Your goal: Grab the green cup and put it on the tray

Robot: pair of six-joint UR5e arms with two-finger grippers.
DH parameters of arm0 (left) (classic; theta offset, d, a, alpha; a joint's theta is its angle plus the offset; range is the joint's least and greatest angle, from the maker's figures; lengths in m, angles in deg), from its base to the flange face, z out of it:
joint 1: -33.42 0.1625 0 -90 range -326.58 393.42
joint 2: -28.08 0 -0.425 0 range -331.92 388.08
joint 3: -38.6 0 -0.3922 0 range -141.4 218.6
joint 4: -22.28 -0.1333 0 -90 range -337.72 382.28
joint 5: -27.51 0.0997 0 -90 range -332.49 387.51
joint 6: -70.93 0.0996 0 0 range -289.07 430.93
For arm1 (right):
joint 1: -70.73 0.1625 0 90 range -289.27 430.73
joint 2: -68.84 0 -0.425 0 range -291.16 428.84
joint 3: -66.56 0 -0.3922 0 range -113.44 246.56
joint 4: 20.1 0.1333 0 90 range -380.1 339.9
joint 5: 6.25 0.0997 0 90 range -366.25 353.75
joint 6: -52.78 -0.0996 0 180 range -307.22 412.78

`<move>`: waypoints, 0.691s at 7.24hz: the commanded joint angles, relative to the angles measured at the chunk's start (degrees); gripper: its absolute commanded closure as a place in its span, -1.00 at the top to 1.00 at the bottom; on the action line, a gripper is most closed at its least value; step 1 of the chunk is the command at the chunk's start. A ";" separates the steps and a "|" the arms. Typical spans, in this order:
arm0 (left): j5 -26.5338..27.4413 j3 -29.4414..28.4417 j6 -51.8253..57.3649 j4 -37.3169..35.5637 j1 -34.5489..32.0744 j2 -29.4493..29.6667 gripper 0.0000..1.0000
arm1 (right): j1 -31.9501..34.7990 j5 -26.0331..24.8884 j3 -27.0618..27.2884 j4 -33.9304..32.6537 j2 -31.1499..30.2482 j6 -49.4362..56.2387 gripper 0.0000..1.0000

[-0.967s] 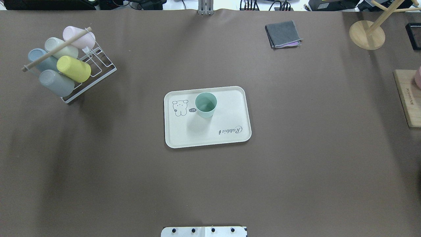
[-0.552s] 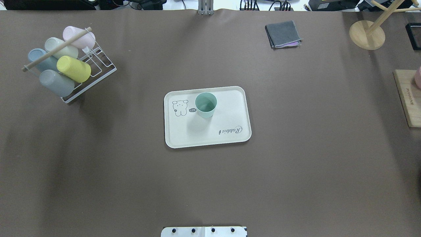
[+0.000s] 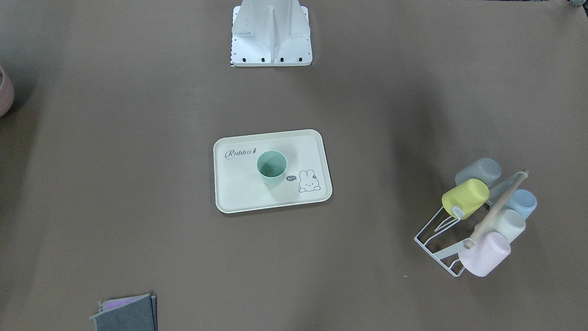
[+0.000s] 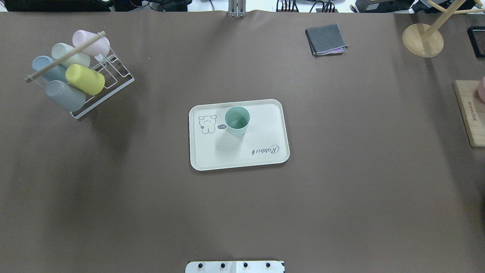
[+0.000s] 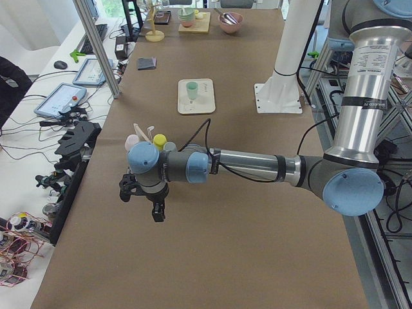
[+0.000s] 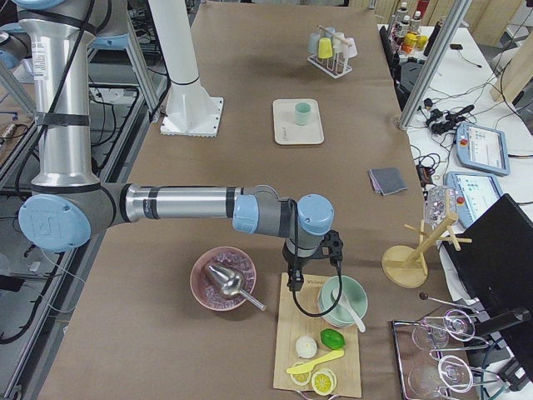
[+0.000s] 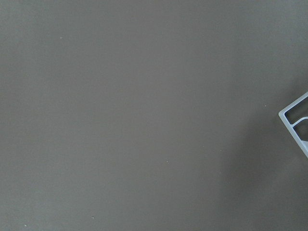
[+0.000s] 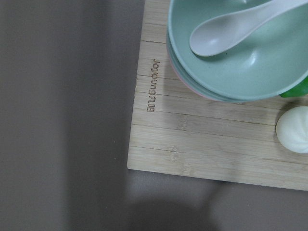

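The green cup [image 4: 237, 121] stands upright and mouth up on the cream tray [image 4: 265, 113], next to the bunny drawing. The front-facing view shows the same cup [image 3: 271, 168] and tray [image 3: 239, 193]. Neither gripper is near them. My left gripper [image 5: 156, 212] shows only in the exterior left view, over bare table beside the cup rack; I cannot tell if it is open or shut. My right gripper [image 6: 292, 282] shows only in the exterior right view, over the edge of a wooden board; I cannot tell its state either.
A white wire rack [image 4: 110, 77] at the far left holds several cups, among them a yellow one [image 4: 85, 79]. A folded grey cloth [image 4: 326, 39] and a wooden stand [image 4: 422, 40] lie at the back right. The wooden board [image 8: 192, 139] carries stacked bowls [image 8: 240, 67] with a spoon.
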State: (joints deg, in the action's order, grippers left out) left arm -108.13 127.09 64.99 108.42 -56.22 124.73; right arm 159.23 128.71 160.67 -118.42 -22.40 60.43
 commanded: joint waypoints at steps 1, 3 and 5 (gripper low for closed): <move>0.03 -1.48 0.05 -0.18 -0.01 -0.41 0.97 | 0.00 0.05 0.11 -0.03 -0.08 0.00 1.00; 0.20 -1.31 0.05 -0.27 -0.27 -0.32 0.97 | 0.09 1.53 0.37 -0.03 -0.34 -0.09 1.00; -0.15 -1.14 0.05 -1.14 -0.45 -0.32 0.97 | 0.18 1.98 -0.07 -0.03 -0.69 -0.09 1.00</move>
State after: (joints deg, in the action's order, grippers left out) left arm -108.06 125.75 65.04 107.89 -56.55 124.36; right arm 159.35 130.39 160.68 -118.45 -22.93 60.36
